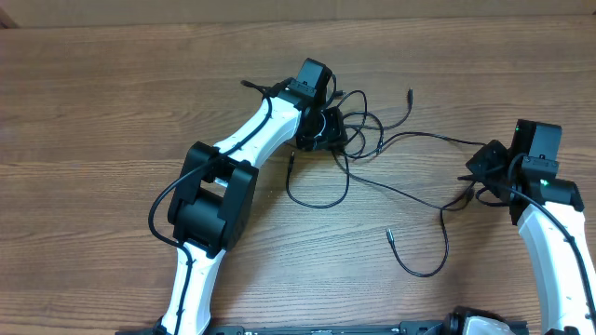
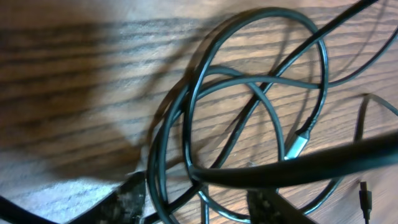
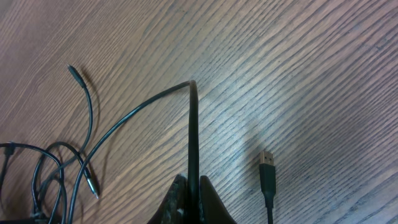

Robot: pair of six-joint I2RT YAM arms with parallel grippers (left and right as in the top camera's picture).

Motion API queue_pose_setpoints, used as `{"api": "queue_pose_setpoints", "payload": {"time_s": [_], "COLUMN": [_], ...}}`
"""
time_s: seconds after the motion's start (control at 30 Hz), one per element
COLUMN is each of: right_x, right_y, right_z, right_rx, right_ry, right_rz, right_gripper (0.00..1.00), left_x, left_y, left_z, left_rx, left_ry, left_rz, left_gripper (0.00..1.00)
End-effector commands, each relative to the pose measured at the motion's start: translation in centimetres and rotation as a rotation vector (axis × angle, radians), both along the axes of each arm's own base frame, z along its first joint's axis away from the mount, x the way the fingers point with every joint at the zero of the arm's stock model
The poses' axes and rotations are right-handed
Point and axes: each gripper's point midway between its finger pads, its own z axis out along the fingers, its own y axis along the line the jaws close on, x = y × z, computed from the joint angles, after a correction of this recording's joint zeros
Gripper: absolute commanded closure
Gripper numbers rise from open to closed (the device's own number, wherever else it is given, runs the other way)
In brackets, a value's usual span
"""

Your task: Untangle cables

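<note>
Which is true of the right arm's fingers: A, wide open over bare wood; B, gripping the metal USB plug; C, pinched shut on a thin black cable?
C: the right fingers are shut on the cable running up from them, while the USB plug lies loose on the table beside them.

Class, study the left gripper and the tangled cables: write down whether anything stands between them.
Nothing visible does. The left gripper sits right at the cables, its open fingers either side of the looped strands, with only bare table beneath.
</note>
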Motion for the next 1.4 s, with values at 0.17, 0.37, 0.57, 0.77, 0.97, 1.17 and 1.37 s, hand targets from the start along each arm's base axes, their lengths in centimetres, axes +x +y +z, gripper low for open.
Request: {"api": "queue_pose_setpoints", "payload": {"time_s": [0.17,0.37,0.57,0.77,0.97,1.17,1.37], "right_x": [0.7,0.6,0.6,0.6,0.6,0.6,0.5], "right_y": [0.0,0.0,0.0,0.1,0.1,0.1,0.1], "right_z": [1.4,1.3,1.3,1.3,1.3,1.3,1.3], "right_rx": [-0.012,-0.012,-0.011,-0.011,-0.011,-0.01,-0.01], "right_ry": [-0.038,-0.037,-0.036,-0.034,-0.033,-0.033,-0.032], "right_rz": [0.012,0.012,0.012,0.012,0.012,0.012,0.012], "right_gripper": [0.96,0.96,0.96,0.96,0.96,0.96,0.96], "left_x": [-2.7,-3.2,-2.8,-2.6,-3.9,-4.6,-4.9], "left_y": [-2.0,-2.7,-2.4,-1.5,-0.4,-1.1,-0.8], "left_z": [0.2,1.4,2.1,1.0,-1.4,-2.0,-2.3], "left_rx": [-0.113,-0.211,-0.256,-0.16,0.051,0.133,0.182], "left_ry": [0.153,0.235,0.264,0.204,0.17,0.118,0.102], "left_rz": [0.001,0.026,0.046,0.029,0.048,0.027,0.025], "left_gripper": [0.49,0.53,0.53,0.57,0.59,0.68,0.96]}}
